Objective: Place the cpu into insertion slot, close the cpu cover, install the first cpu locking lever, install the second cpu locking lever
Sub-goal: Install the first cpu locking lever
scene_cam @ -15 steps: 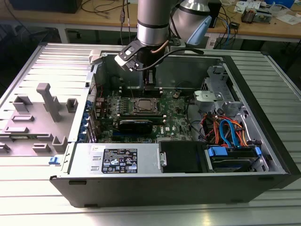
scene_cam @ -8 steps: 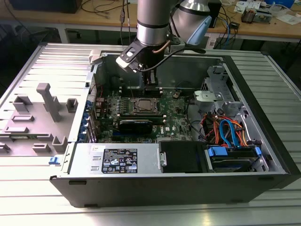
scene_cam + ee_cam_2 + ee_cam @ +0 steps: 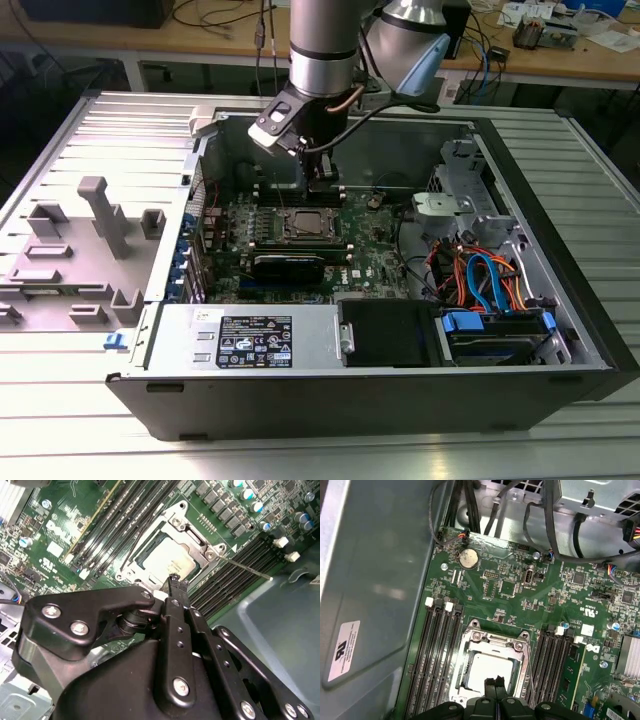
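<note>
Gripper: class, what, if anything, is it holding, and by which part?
Nothing. The gripper has its fingers shut together with nothing between them, poised over the edge of the cpu.

Bright, even room light from overhead fills the exterior view. The ribbed metal table [image 3: 60,410] [image 3: 560,210] glares almost white toward the exterior view's left, while the inside of the open computer case sits in softer shade, its motherboard [image 3: 370,240] darker than the surroundings. In the first wrist view the cpu [image 3: 487,672] top washes out pale and the case wall [image 3: 380,570] carries hazy bright patches. In the second wrist view the black gripper [image 3: 175,581] shows small glints on its screws and a dull sheen along its edges
</note>
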You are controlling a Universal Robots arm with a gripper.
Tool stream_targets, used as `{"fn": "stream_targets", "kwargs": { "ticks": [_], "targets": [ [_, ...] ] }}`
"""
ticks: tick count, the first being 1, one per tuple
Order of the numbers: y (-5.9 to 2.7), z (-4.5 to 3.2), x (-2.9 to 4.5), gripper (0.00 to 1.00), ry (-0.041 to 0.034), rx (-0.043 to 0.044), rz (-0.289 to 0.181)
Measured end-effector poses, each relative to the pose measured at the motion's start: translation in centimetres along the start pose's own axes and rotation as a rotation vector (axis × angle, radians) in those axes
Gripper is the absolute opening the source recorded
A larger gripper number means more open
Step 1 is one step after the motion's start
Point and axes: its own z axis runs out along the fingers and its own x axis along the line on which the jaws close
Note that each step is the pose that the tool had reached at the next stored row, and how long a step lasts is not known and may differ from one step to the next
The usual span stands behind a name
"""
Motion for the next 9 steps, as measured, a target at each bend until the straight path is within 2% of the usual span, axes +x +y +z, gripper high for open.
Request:
{"fn": "stream_targets", "kwargs": {
  "ticks": [9],
  "targets": [
    [-1.44,0.01,0.35,0.11,0.0002,-0.0002,-0.002]
  ]
}}
